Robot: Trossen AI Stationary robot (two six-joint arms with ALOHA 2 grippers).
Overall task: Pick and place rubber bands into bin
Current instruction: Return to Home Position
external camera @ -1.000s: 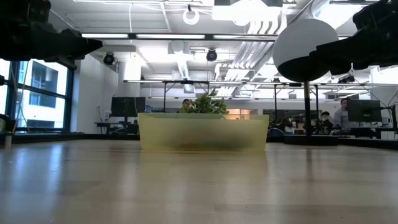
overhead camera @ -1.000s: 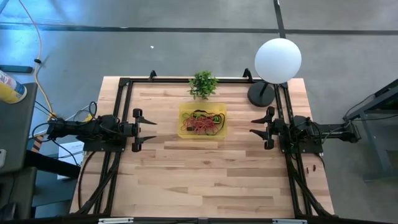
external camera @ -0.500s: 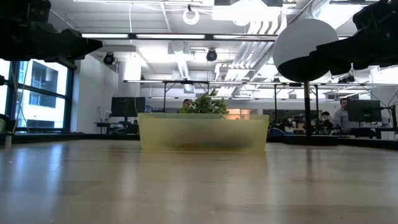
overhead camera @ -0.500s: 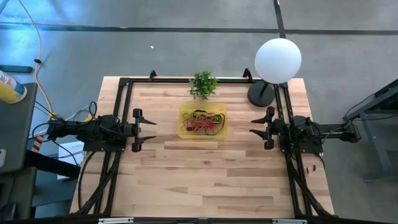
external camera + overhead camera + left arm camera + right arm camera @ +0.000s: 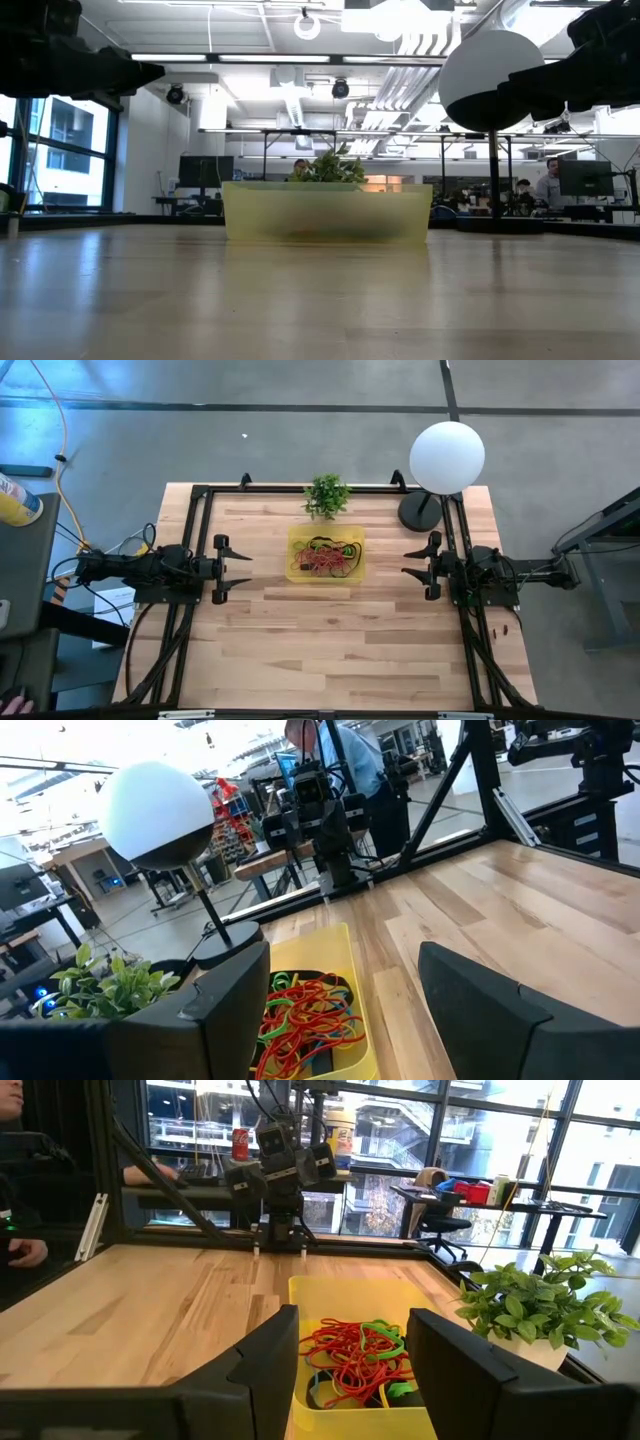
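The yellow translucent bin (image 5: 325, 553) rests flat on the table near its far middle; it shows too in the low view (image 5: 327, 212). A tangle of red, orange, green and black rubber bands (image 5: 326, 557) lies inside it, seen in the left wrist view (image 5: 305, 1020) and the right wrist view (image 5: 356, 1352). My left gripper (image 5: 235, 568) hovers open at the table's left side, fingers pointing at the bin. My right gripper (image 5: 414, 567) hovers open at the right side, facing the bin. Both touch nothing.
A small green potted plant (image 5: 327, 495) stands just beyond the bin's far edge. A white globe lamp (image 5: 446, 458) on a black base stands at the far right corner. A black frame (image 5: 200, 495) runs along the table's edges. People show in the room behind.
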